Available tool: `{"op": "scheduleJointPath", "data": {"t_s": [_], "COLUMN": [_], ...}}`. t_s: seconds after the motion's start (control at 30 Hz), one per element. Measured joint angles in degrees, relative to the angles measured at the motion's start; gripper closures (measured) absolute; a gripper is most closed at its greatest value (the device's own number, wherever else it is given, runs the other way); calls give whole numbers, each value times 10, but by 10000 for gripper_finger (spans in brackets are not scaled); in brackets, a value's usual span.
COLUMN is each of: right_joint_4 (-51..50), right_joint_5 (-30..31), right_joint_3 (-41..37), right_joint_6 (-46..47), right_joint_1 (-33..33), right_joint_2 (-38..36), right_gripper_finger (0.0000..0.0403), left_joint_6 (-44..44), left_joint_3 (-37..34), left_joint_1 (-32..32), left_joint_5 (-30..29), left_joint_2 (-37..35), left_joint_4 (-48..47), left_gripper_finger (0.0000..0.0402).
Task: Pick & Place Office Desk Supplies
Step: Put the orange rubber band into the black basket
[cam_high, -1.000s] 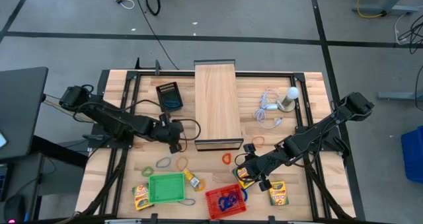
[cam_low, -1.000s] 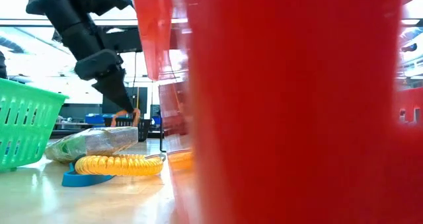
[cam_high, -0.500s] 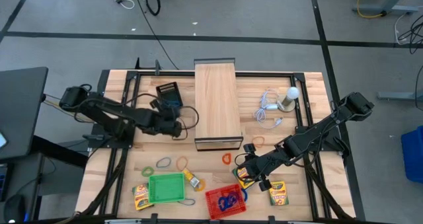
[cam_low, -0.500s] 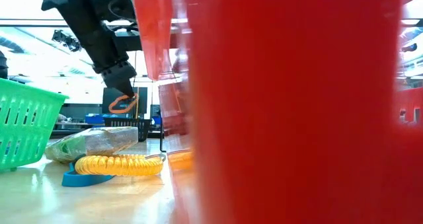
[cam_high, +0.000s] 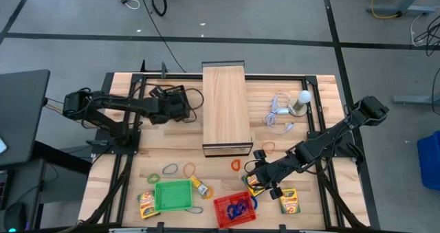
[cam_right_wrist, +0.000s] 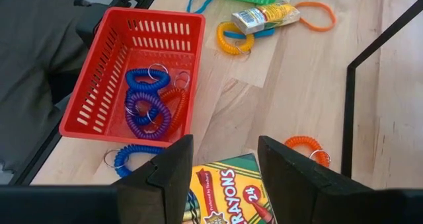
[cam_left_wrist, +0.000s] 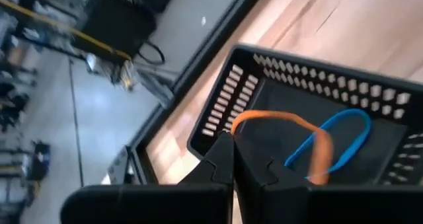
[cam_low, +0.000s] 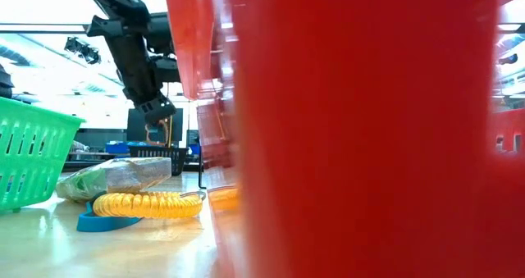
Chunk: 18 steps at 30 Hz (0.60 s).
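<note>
An orange loop (cam_left_wrist: 277, 121) is pinched in the fully closed left gripper (cam_left_wrist: 234, 159), which is held above the black basket (cam_high: 176, 99) at about ten o'clock on the table (cam_high: 323, 89), seemingly so the loop can be dropped beside the blue loop (cam_left_wrist: 334, 138) lying inside. The right gripper (cam_right_wrist: 225, 168), at about five o'clock, is partly open and holds nothing; its fingers (cam_right_wrist: 165, 174) straddle a crayon box (cam_right_wrist: 225, 194), apparently poised for a grasp. The red basket (cam_right_wrist: 99, 95) nearby already holds coiled loops (cam_right_wrist: 149, 105), suggesting a sorting scheme.
</note>
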Motion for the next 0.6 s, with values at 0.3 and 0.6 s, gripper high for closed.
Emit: {"op": "scheduleJointPath", "data": {"t_s": [0.3,0.6], "right_joint_4": [-2,-2], "right_joint_5": [0,0], "right_joint_3": [0,0], "right_joint_6": [0,0], "right_joint_1": [0,0], "right_joint_2": [0,0], "right_gripper_finger": [225,225], "left_joint_6": [23,35], "left_joint_3": [0,0], "left_joint_1": [42,43], "left_joint_5": [94,105], "left_joint_2": [0,0], "left_joint_4": [17,26], "left_gripper_finger": [359,268]}}
